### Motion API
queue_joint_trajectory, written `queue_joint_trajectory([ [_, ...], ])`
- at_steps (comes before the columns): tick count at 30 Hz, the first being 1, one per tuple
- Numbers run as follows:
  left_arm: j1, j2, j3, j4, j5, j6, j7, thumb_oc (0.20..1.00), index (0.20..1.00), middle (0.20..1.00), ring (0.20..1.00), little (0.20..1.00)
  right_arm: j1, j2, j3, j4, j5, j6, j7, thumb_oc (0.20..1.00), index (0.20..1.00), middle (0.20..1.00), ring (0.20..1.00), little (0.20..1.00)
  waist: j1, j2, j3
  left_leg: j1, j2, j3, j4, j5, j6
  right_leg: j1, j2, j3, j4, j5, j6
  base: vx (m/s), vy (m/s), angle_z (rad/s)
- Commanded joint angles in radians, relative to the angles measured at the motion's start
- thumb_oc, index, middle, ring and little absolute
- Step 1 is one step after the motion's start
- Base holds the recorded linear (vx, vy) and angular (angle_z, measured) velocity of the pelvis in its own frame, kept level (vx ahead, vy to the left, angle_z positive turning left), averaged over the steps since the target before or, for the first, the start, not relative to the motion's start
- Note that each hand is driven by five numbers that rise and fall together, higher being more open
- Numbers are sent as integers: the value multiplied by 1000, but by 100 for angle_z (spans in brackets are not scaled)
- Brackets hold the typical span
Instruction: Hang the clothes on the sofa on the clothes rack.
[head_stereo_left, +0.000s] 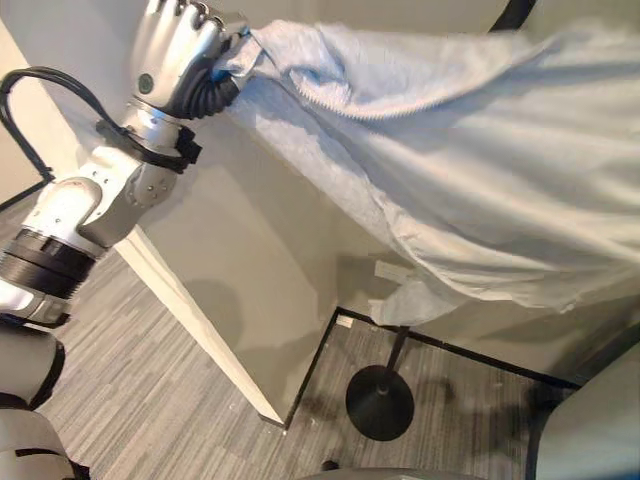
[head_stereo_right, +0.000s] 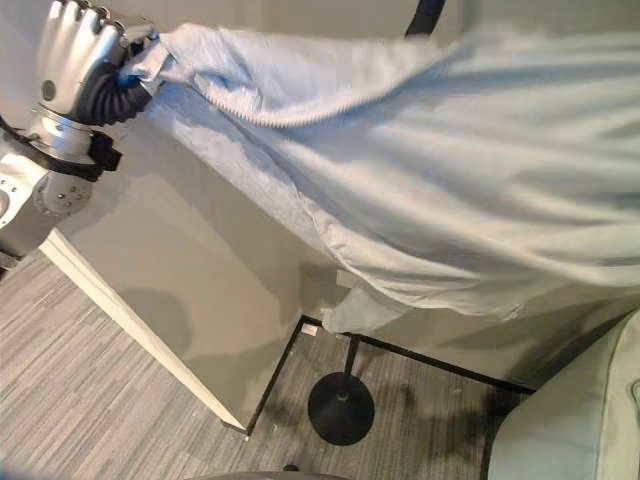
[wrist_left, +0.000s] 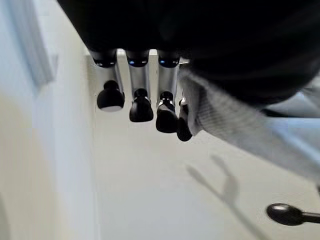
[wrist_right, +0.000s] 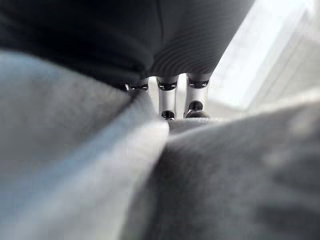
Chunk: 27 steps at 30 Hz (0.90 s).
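Left hand (head_stereo_left: 178, 50) is raised high, its fingers clenched round one end of the pale grey-blue fabric garment (head_stereo_left: 470, 160), which stretches away from it across the upper part of the scene toward the robot's right. In the left wrist view the curled dark-tipped fingers (wrist_left: 141, 107) show with a ribbed hem of the cloth pinched beside them. The right hand (wrist_right: 175, 97) is buried in folds of the same garment, which it grips. Below the hanging cloth, further off, a thin black pole rises from the round black base of the clothes rack (head_stereo_left: 380, 402) on the grey striped carpet, near a beige wall corner. A pale cushioned edge of the sofa (head_stereo_right: 570, 420) sits at the lower right. I judge the risk to be that the spread garment hides the middle of the rack's pole, so it could miss the hook, or snag and tip the light stand. I count one garment, one rack, one sofa, two hands.
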Motion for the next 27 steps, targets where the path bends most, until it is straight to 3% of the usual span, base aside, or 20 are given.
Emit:
queue_joint_trajectory([
  [1, -156, 124, 58, 312, -55, 80, 5, 200, 200, 200, 200, 200, -124, -23, 102, 39, 21, -18, 47, 200, 200, 200, 200, 200, 43, -33, -68, 71, 25, 41, 1, -108, -86, -63, -35, -32, -14, 166, 53, -40, -13, -3],
  [3, -180, 100, 19, 355, -64, 79, -10, 200, 200, 200, 200, 200, -188, 8, 174, 62, 17, -22, 61, 200, 200, 200, 200, 200, 40, -31, -66, 74, 26, 41, 1, -107, -86, -64, -34, -32, -9, 165, 52, 0, 0, 0],
  [4, -204, 55, -39, 417, -67, 71, -39, 200, 200, 200, 200, 200, -262, 54, 275, 128, 17, -33, 82, 200, 200, 200, 200, 200, 37, -26, -64, 76, 26, 40, 1, -105, -86, -64, -32, -34, -7, 163, 50, 0, 0, 0],
  [7, -223, 11, -97, 475, -51, 65, -66, 200, 200, 200, 200, 200, -306, 105, 354, 175, 6, -42, 107, 200, 200, 200, 200, 200, 35, -21, -61, 75, 26, 38, 1, -102, -87, -63, -30, -36, -7, 164, 49, -4, -9, 7],
  [9, -249, -49, -160, 558, -40, 68, -93, 200, 200, 200, 200, 200, -343, 167, 411, 223, -1, -46, 128, 200, 200, 200, 200, 200, 34, -19, -55, 73, 28, 36, 1, -99, -87, -65, -30, -38, -8, 164, 48, 14, -24, 1],
  [10, -286, -120, -233, 668, -28, 68, -128, 200, 200, 200, 200, 200, -372, 220, 473, 294, -18, -49, 158, 200, 200, 200, 200, 200, 36, -20, -49, 69, 29, 33, 1, -94, -89, -67, -28, -41, -11, 166, 48, 0, 0, 0],
  [15, -328, -227, -262, 859, -56, 105, -172, 200, 200, 200, 200, 200, -460, 321, 568, 383, -64, -22, 210, 200, 200, 200, 200, 200, 42, -26, -26, 48, 33, 33, 1, -94, -89, -89, -24, -38, 3, 170, 51, 49, -29, 3],
  [18, -292, -321, -245, 925, -67, 117, -219, 200, 200, 200, 200, 200, -451, 367, 571, 421, -67, -3, 257, 200, 200, 200, 200, 200, 51, -37, -13, 26, 28, 31, 1, -77, -92, -101, -31, -40, 13, 205, 56, 147, -28, -3],
  [20, -205, -370, -198, 941, -56, 118, -235, 200, 200, 200, 200, 200, -367, 400, 508, 422, -63, -2, 274, 200, 200, 200, 200, 200, 54, -40, -9, 19, 23, 30, 1, -80, -91, -96, -33, -44, -6, 209, 57, 134, -22, -1],
  [25, -83, -425, -120, 924, -76, 119, -235, 200, 200, 200, 200, 200, -216, 464, 403, 366, -55, -3, 279, 200, 200, 200, 200, 200, 56, -41, 10, -2, 18, 31, 1, -79, -87, -109, -42, -42, -12, 224, 62, 18, -21, -4],
  [27, -21, -441, -91, 907, -78, 118, -234, 200, 200, 200, 200, 200, -158, 507, 375, 314, -66, -7, 283, 200, 200, 200, 200, 200, 61, -34, 35, -20, 22, 37, 1, -85, -81, -133, -40, -38, 12, 198, 62, -78, 2, -7],
])
